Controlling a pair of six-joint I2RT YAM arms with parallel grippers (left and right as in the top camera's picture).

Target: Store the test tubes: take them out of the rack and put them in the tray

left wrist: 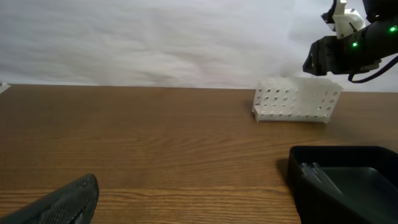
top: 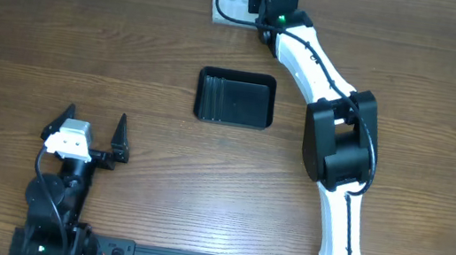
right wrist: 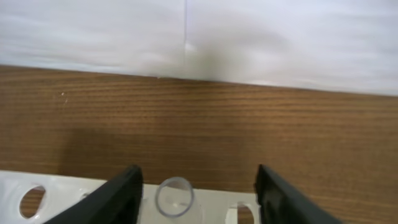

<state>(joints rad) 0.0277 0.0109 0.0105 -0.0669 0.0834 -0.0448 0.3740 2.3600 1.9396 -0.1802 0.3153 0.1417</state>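
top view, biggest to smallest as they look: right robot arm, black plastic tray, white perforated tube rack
white-and-black right robot arm
black plastic tray
white perforated tube rack, partly hidden by the arm

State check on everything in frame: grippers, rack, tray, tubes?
Rack: standing upright on the table.
Tube: upright in the rack, not gripped.
Tray: holds clear tubes lying flat.
Left gripper: open, holding nothing.
Right gripper: open, fingers either side of the tube.
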